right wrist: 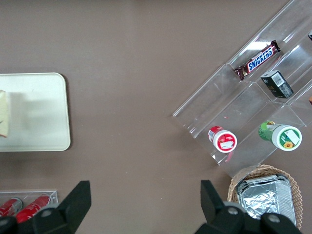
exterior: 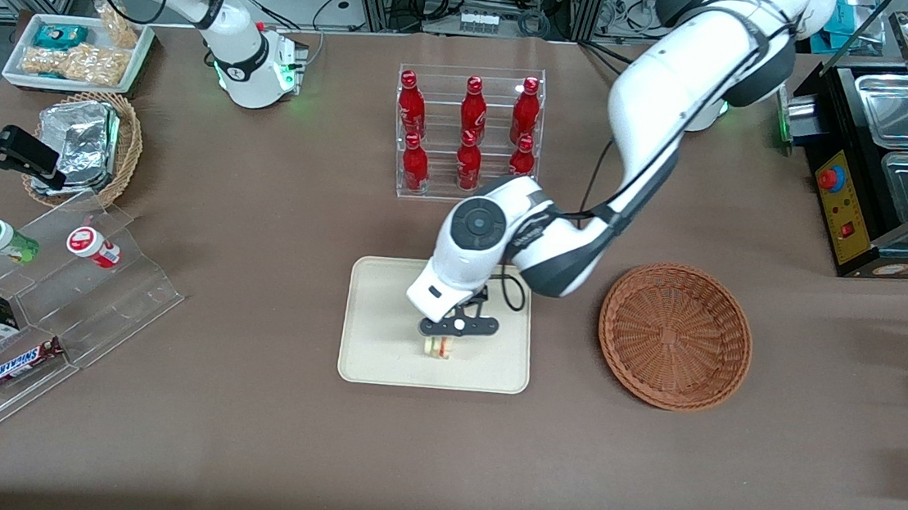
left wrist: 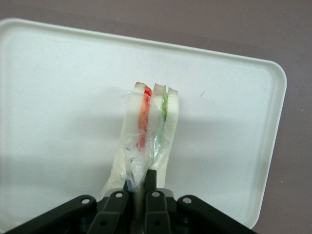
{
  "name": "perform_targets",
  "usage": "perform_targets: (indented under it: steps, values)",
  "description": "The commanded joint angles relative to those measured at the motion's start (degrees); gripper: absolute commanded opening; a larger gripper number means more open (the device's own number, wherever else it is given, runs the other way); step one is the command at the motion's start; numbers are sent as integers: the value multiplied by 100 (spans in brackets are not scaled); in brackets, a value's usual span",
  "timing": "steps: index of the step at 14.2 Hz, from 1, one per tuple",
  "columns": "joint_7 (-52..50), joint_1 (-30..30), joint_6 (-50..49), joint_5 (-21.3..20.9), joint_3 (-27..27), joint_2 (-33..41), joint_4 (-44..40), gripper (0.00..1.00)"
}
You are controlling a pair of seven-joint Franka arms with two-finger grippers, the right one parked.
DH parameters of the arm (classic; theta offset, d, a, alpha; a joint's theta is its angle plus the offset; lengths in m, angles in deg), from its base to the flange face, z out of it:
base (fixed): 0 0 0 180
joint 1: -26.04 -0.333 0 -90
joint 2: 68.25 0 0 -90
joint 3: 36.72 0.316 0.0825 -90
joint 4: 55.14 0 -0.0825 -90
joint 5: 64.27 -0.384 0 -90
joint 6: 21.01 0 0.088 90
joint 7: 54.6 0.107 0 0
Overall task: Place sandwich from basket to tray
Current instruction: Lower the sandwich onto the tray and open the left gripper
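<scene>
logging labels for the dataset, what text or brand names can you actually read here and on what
"SNICKERS": on the chocolate bar lying on the clear acrylic step display.
Red bottles in the clear rack: white script, too small to read.
Two small round tubs and the small black box on the display: labels unreadable.
Sandwich, held by the shut gripper over the tray, shows no text; nor does the basket.

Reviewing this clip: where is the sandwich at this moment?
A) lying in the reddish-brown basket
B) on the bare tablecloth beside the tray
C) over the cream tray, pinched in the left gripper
C: the gripper is shut on the sandwich over the tray; the basket holds nothing.
</scene>
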Motion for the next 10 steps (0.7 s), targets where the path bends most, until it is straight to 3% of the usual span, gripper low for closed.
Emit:
perform_targets:
  steps: [1, 5, 7, 9, 10]
  values:
    - [-368, 189, 223, -102, 84, -316, -277, 5]
    - [-754, 198, 557, -102, 84, -448, -286, 7]
    - [-791, 198, 637, -93, 84, -475, -268, 17]
    - [-808, 198, 637, -93, 84, -466, -251, 51]
    - [-878, 198, 637, -93, 84, -457, -242, 92]
